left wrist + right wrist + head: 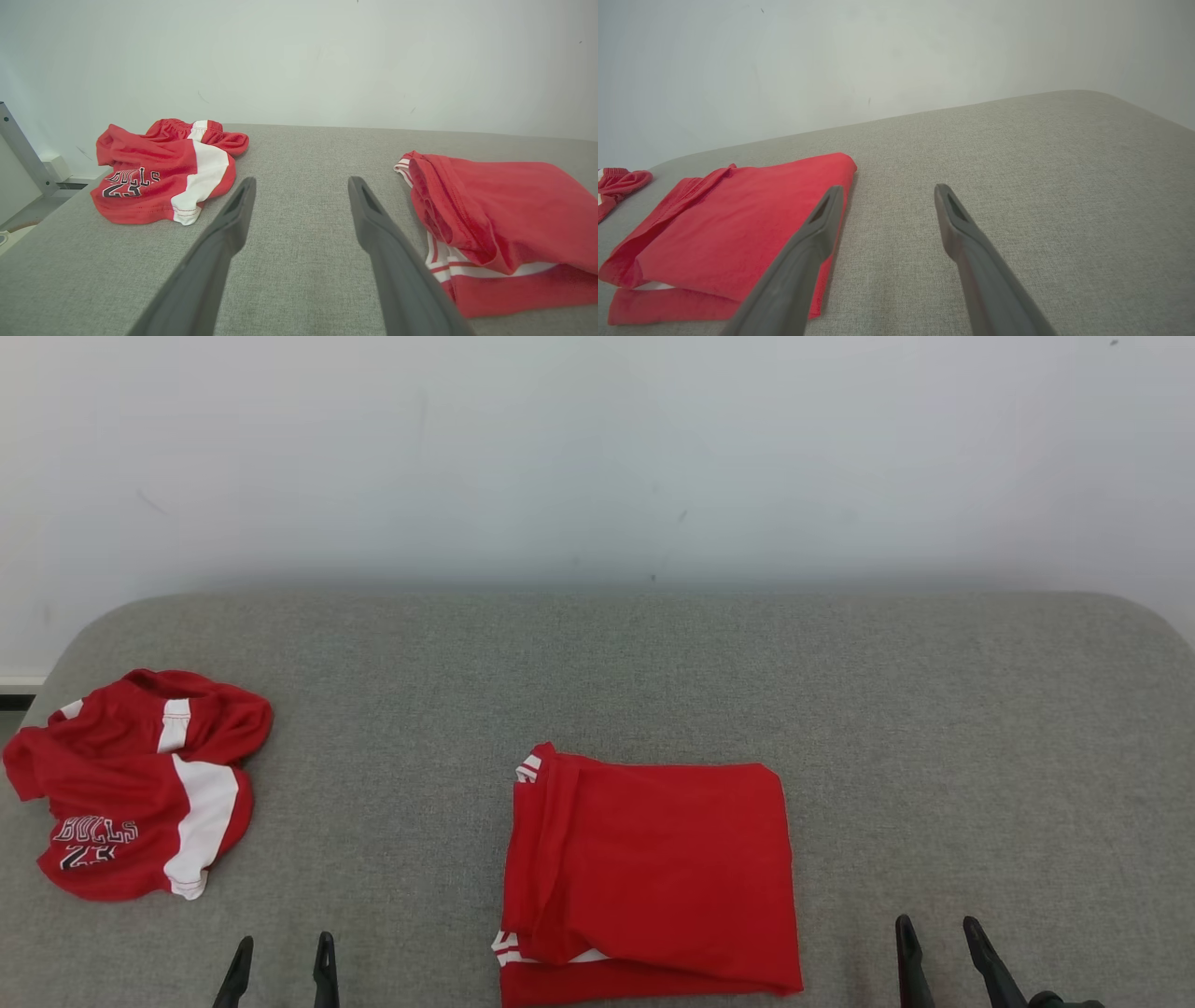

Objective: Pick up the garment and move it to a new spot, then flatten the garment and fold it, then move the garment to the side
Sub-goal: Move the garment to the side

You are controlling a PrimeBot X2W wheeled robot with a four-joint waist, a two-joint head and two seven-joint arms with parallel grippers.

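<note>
Folded red garment (653,877) lying flat at the near middle of the grey table (653,653). Left gripper (285,943) and right gripper (936,926) raised on either side, clear of it, jaws spread and empty. Crumpled red-and-white shorts (131,784) far left. Folding seemingly done; next, probably pinching an edge and shifting it aside without spoiling the fold.
</note>
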